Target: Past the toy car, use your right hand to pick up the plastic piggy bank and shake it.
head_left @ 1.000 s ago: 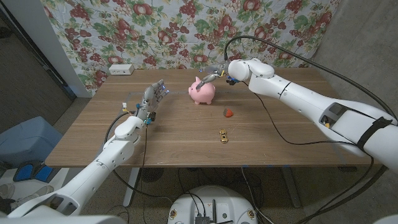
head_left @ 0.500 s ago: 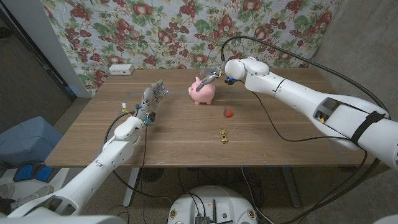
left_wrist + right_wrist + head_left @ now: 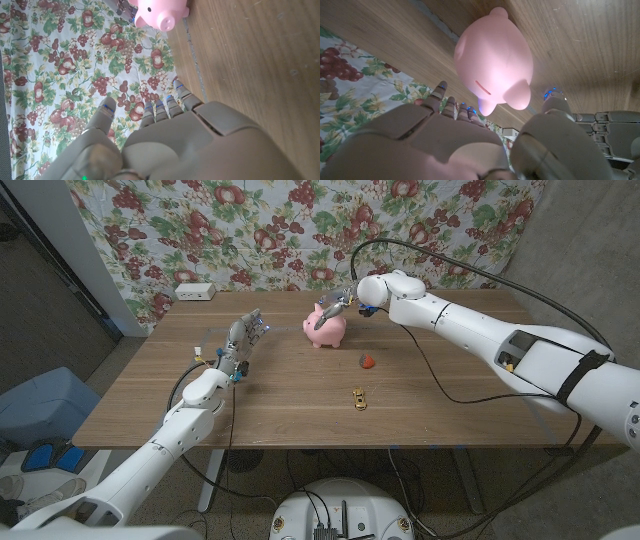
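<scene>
The wooden counter (image 3: 250, 405) runs wide across the head view, with a floral curtain (image 3: 250, 220) hanging behind its far edge. The right arm (image 3: 480, 340) reaches in from the near right corner across the counter toward the far middle. The left arm (image 3: 180, 430) comes in from the near left, and its left hand (image 3: 243, 340) is raised over the left part of the counter, fingers pointing level toward the far side and holding nothing.

The plastic piggy bank (image 3: 326, 328) stands upright on the counter at the far middle, pink, with its coin slot on top, as the right wrist view shows. The right hand (image 3: 340, 305) hovers just above and behind the piggy bank, fingers apart and reaching over its back; in the right wrist view its fingers (image 3: 451, 107) frame the piggy bank with a gap showing, so nothing is gripped.

A white box (image 3: 195, 291) sits at the far left edge of the counter. The toy car (image 3: 358, 397), yellow, lies nearer the robot, well apart from the piggy bank. Between the 2 sits a small red object (image 3: 367, 361).
</scene>
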Robot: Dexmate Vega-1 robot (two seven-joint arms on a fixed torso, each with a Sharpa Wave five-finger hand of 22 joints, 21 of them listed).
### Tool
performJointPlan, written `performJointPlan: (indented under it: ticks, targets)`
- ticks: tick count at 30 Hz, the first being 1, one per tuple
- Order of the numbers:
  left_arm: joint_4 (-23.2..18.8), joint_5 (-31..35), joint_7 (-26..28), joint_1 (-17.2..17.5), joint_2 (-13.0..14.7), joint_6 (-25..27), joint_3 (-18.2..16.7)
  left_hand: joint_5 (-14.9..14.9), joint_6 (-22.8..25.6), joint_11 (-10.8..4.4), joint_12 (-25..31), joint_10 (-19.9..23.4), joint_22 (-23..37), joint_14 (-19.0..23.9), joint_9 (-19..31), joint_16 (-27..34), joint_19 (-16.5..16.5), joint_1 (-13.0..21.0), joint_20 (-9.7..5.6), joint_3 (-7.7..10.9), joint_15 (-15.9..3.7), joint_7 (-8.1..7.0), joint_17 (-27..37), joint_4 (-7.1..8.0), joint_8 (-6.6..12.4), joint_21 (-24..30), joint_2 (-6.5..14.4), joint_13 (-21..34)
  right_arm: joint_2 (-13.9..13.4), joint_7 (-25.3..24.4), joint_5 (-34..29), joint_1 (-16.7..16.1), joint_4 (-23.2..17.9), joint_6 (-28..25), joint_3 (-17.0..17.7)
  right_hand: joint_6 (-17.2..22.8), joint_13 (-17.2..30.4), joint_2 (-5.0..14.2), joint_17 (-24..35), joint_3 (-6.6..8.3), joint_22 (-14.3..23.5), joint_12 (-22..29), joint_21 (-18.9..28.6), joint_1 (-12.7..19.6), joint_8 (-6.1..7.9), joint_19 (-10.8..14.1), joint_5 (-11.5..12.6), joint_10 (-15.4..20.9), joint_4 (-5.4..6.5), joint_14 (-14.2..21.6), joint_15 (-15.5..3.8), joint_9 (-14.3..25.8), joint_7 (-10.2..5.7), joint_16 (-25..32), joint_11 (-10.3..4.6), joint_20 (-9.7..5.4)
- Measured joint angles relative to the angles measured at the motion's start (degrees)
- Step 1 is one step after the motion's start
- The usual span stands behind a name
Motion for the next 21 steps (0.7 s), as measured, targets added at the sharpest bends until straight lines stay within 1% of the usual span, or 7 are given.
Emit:
performJointPlan:
  ticks: [2,5,7,9,12,15,21]
  targets:
    - [0.0,0.0,0.0,0.0,0.0,0.0,0.0,0.0,0.0,0.0,0.0,0.0,0.0,0.0,0.0,0.0,0.0,-0.2,0.0,0.0,0.0,0.0,0.0,0.0,0.0,0.0,-0.2,0.0,0.5,0.1,-0.2,0.4,1.0,0.2,-0.5,-0.3,0.0,-0.01,0.0,-0.25,0.0,0.0,0.0,0.0,0.0,0.0,0.3,-0.2,0.25,-0.3,0.14,0.0,-0.13,0.0,0.2,0.0]
    - [0.0,0.0,0.0,0.1,0.0,0.0,0.0,0.0,0.0,0.02,0.0,0.0,0.0,0.0,0.0,0.0,0.0,-0.2,0.0,0.0,0.0,0.0,0.0,0.0,0.0,0.0,-0.2,0.0,1.1,0.2,-0.3,0.9,2.2,0.4,-1.1,-0.9,0.0,-0.46,0.0,-0.42,0.0,0.0,0.0,0.5,-0.24,-0.4,0.4,-1.0,0.06,-0.4,0.18,0.0,0.09,0.0,-0.2,0.09]
    - [-0.1,0.0,0.1,0.1,0.0,0.0,-0.1,0.0,0.0,0.21,0.0,0.2,0.0,0.0,0.0,0.0,0.0,-0.2,0.0,0.0,0.0,0.0,0.0,0.0,0.0,0.0,-0.2,0.0,1.5,0.2,-0.3,1.2,2.9,0.5,-1.4,-1.2,0.0,-0.45,0.0,-0.64,0.0,0.0,0.0,0.5,-0.29,-0.8,0.4,-1.2,0.16,-0.6,0.44,0.0,-0.22,0.0,-0.41,0.01]
    - [-0.2,0.0,0.1,0.2,0.1,0.0,-0.1,0.0,0.0,0.21,0.0,0.2,0.0,0.0,0.0,0.0,0.0,-0.2,0.0,0.0,0.0,0.0,0.0,0.0,0.0,0.0,-0.2,0.0,1.8,0.3,-0.4,1.4,3.4,0.7,-1.7,-1.4,0.2,-0.43,0.0,-0.64,0.0,0.0,0.0,0.5,-0.29,-0.8,0.4,-1.4,0.16,-0.7,0.35,0.0,0.0,0.0,-0.62,0.01]
    - [-0.2,0.0,0.2,0.3,0.1,0.0,-0.2,0.0,0.0,0.21,0.0,0.2,0.0,0.0,0.0,0.0,0.0,-0.2,0.0,0.0,0.0,0.0,0.0,0.0,0.0,0.0,-0.2,0.0,2.4,0.4,-0.5,1.9,4.5,0.9,-2.2,-1.5,0.3,0.01,0.3,-0.81,0.0,0.0,0.0,0.9,-0.29,-0.8,0.8,-1.6,-0.01,-0.8,0.24,0.0,0.1,0.0,-0.4,0.01]
    - [-0.3,-0.1,0.2,0.3,0.2,0.0,-0.2,0.0,0.0,0.21,0.0,0.2,0.0,0.0,0.0,0.0,0.0,-0.2,0.0,0.0,0.0,0.0,0.0,0.0,0.0,0.0,-0.2,0.0,3.1,0.5,-0.6,2.4,5.7,1.2,-2.8,-1.5,0.3,-0.29,0.3,-0.87,0.0,0.0,0.4,2.1,-0.29,-0.3,1.0,-1.7,-0.08,-0.8,0.24,0.0,0.1,0.0,-0.3,-0.43]
    - [-0.5,-0.1,0.4,0.5,0.2,0.0,-0.3,0.0,0.0,0.21,0.0,0.2,0.0,0.0,0.0,0.0,0.0,-0.2,0.0,0.0,0.0,0.0,0.0,0.0,0.0,0.0,-0.2,0.0,4.7,0.6,-0.7,3.5,8.9,2.0,-4.0,-1.5,0.2,0.69,0.3,-0.87,0.0,0.0,0.4,3.1,-0.29,0.5,1.5,-1.7,-0.08,-0.8,0.24,0.0,0.1,0.1,-0.3,-0.83]
